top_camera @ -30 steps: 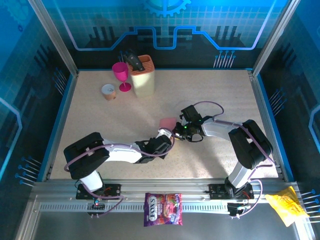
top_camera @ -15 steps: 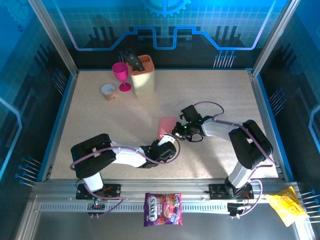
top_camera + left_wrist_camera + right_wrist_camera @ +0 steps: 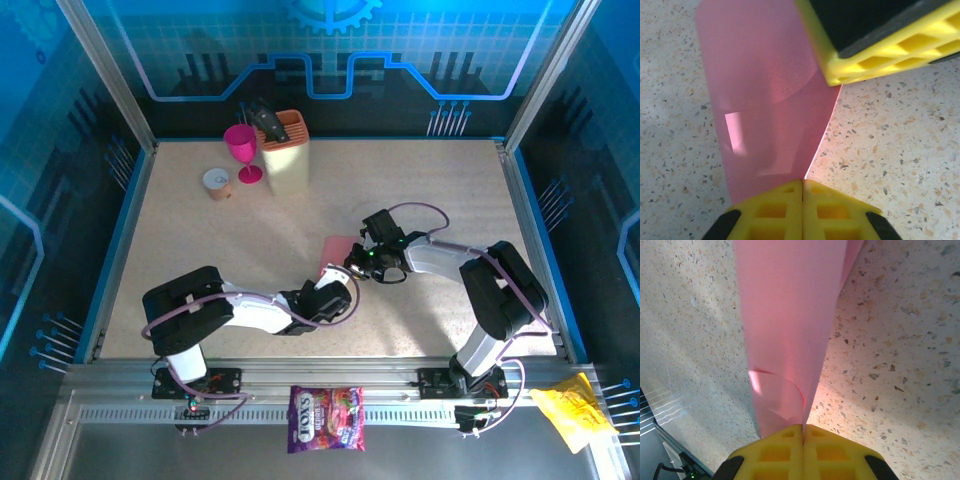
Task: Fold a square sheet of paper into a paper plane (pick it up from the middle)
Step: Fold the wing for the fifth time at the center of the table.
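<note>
1. Two packets nearest, on the metal front rail (image 3: 450,408): a purple printed candy bag (image 3: 326,418) at the middle, a crinkled yellow wrapper (image 3: 572,414) far off to the right.
2. Just beyond, on the speckled beige table (image 3: 200,240), the left gripper (image 3: 335,282) with yellow fingers pressed together, no gap between the tips, pinching the near end of the thin pink-red sheet of paper (image 3: 765,100).
3. Close beside it, the right gripper (image 3: 803,429), likewise clamped tight, nipping the same paper at its right side.
4. Paper at mid-table, between the two grips, narrow in outline, one curved layer lapping over another; whether creased flat, impossible to tell.
5. Farthest, at the back left: a small pale cup (image 3: 217,183), a magenta plastic goblet (image 3: 241,150), then a beige knife block (image 3: 285,152) holding dark handles, all well apart from the paper.
</note>
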Action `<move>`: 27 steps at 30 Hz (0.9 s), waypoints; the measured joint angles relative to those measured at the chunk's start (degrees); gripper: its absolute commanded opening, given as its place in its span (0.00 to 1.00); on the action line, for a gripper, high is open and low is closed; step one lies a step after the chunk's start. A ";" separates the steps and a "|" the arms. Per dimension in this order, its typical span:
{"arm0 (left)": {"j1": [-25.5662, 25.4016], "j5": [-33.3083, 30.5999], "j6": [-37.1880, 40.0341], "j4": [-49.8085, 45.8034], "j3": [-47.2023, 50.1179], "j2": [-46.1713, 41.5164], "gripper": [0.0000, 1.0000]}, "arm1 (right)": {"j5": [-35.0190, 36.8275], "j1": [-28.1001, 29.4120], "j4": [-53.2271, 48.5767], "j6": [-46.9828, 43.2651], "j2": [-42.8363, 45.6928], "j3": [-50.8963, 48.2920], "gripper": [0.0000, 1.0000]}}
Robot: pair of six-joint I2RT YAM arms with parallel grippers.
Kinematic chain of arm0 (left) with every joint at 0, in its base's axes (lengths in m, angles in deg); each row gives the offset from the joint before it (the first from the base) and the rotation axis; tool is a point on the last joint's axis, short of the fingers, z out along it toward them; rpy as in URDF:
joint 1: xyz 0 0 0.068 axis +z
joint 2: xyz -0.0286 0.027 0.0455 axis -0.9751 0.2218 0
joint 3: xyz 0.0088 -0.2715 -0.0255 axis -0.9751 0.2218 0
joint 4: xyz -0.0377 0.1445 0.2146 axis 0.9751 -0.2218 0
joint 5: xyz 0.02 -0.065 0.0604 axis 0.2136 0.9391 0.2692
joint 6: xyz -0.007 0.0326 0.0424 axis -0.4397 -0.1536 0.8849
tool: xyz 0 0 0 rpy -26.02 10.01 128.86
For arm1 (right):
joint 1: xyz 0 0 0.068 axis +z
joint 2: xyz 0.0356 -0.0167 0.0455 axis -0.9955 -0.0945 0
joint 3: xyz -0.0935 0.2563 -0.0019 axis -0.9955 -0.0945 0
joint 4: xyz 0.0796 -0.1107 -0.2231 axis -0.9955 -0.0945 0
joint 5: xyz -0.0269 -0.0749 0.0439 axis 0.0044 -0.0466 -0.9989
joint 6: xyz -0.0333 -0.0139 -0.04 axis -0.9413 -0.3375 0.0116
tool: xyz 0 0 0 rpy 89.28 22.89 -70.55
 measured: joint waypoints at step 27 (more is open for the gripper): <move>8.94 33.07 -5.27 3.87 5.79 -8.39 0.00 | 1.16 -6.08 -13.40 -17.77 2.89 14.99 0.23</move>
